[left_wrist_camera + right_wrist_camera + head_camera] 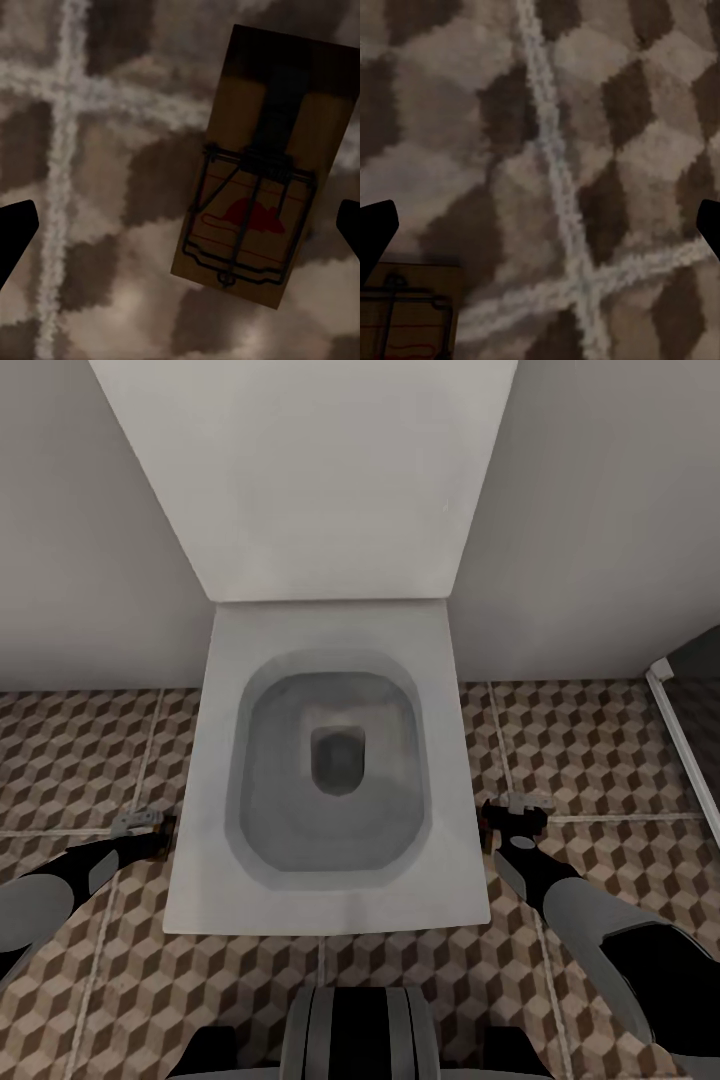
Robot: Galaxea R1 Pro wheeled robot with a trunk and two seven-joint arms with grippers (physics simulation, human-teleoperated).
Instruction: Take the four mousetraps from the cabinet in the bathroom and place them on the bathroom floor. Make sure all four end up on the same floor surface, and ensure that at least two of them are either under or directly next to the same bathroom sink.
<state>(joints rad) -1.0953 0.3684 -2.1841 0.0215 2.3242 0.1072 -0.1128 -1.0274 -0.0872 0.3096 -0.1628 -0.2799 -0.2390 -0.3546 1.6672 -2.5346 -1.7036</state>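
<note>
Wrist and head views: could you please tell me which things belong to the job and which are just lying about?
Job: mousetrap, second mousetrap, bathroom floor, left gripper, right gripper.
Lying about: toilet, wall.

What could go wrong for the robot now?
1. The mousetrap lies on the bathroom floor between the open fingers of the left gripper; a clumsy grab could shove it away.
2. Both arms flank the toilet; turning might bump it.
3. This spot is beside a toilet, so traps left here might not count as next to the sink.
</note>
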